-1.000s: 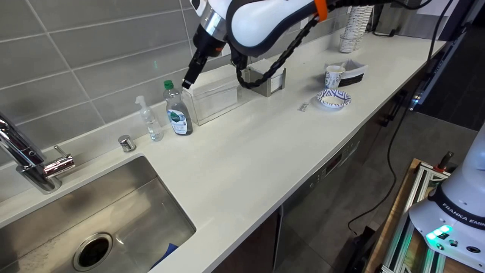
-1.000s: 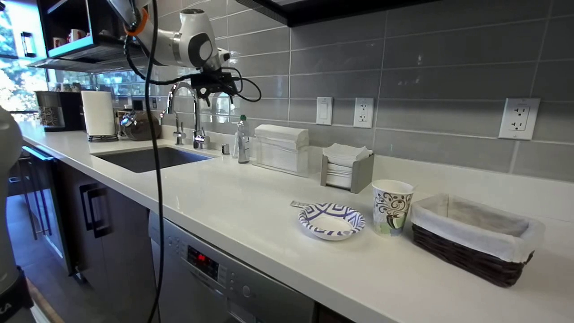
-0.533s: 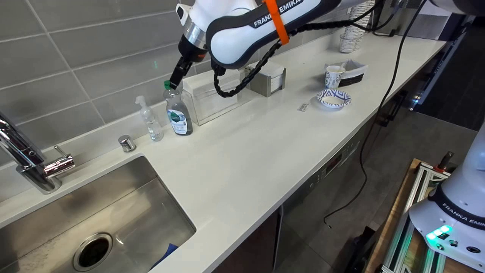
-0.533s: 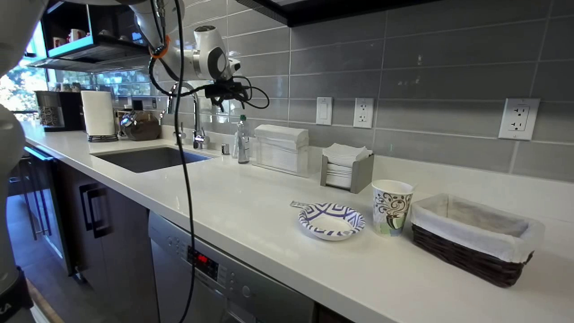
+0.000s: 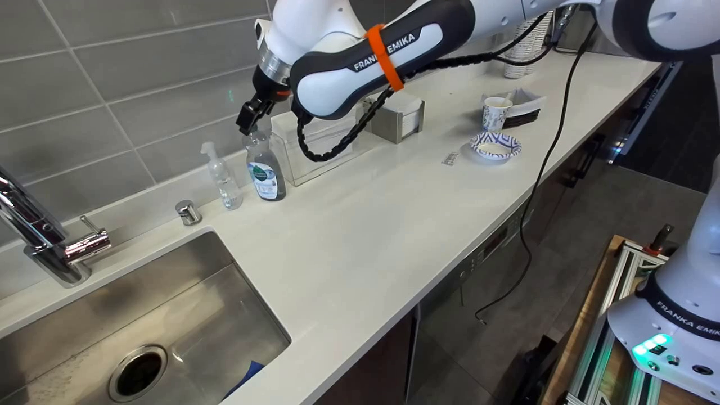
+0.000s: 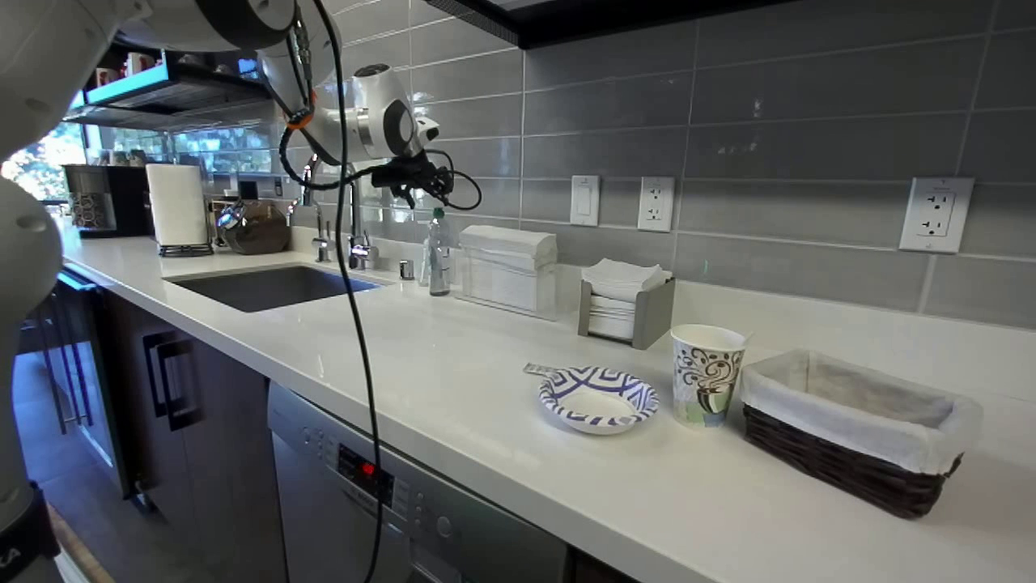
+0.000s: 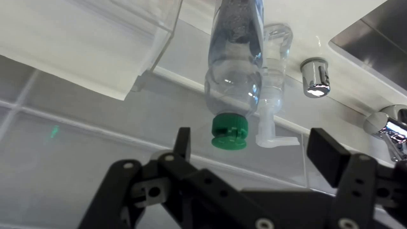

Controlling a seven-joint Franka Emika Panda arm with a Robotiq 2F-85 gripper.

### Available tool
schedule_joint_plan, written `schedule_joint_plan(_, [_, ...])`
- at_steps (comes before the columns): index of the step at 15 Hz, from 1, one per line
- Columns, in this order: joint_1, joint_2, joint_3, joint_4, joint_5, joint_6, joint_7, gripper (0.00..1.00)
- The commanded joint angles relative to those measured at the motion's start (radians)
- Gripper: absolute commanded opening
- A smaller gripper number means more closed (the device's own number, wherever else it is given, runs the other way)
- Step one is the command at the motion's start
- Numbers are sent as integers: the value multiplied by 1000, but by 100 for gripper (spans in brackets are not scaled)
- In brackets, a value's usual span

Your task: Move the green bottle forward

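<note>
The green bottle stands upright on the counter by the tiled wall, with a blue-and-white label in an exterior view (image 5: 265, 175). It also shows in the other exterior picture (image 6: 439, 257), green cap on top. In an exterior view the gripper (image 5: 246, 125) hides the cap. My gripper is open and empty, just above the bottle's top (image 6: 429, 201). In the wrist view, which looks upside down, the bottle (image 7: 234, 70) has its green cap pointing between the spread fingers (image 7: 254, 154), nearer the left finger. No finger visibly touches it. The label is mostly out of the wrist view.
A clear pump bottle (image 5: 226, 183) stands close beside the green bottle. A clear box of white paper towels (image 5: 318, 149) stands on its other side. A chrome knob (image 5: 188, 212), faucet (image 5: 64, 253) and sink (image 5: 247, 320) are nearby. A napkin holder (image 6: 627, 300), bowl (image 6: 599, 398), cup (image 6: 708, 376) and basket (image 6: 850, 437) stand farther along.
My gripper has moved toward the wall from out in front of the bottle to over the bottle's cap, and its tilt has changed. The hanging cable has swung. The bottle has not moved.
</note>
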Motion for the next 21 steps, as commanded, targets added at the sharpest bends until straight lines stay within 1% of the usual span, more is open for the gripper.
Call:
schedule_joint_plan(1, [54, 58, -71, 82, -50, -15, 132, 69])
schedule_joint_plan(3, [60, 74, -82, 97, -49, -17, 161, 53])
schedule_joint_plan(4, [65, 82, -89, 107, -49, -17, 175, 47])
schedule_joint_plan(6, [66, 97, -86, 124, -39, -16, 184, 49])
schedule_joint_plan(8, [71, 111, -89, 139, -38, -14, 197, 55])
schedule_joint_plan(9, [72, 117, -89, 147, -37, -14, 199, 49])
schedule_joint_plan(10, [72, 122, -88, 154, -35, -15, 200, 47])
schedule_joint_plan(11, [72, 126, -87, 159, -34, -15, 199, 37])
schedule_joint_plan(12, [72, 130, -89, 165, -36, -15, 199, 21])
schedule_joint_plan(13, [76, 133, -96, 168, -44, -13, 200, 12])
schedule_joint_plan(14, [75, 134, -97, 171, -42, -12, 199, 9])
schedule_joint_plan(15, [73, 130, -93, 169, -39, -17, 196, 9])
schedule_joint_plan(17, [68, 95, -69, 143, -27, -56, 167, 9])
schedule_joint_plan(18, [65, 52, -53, 106, -23, -98, 142, 9])
schedule_joint_plan(19, [52, 17, -24, 75, -8, -130, 112, 9])
schedule_joint_plan(21, [7, -80, 63, -30, 64, -170, 13, 9])
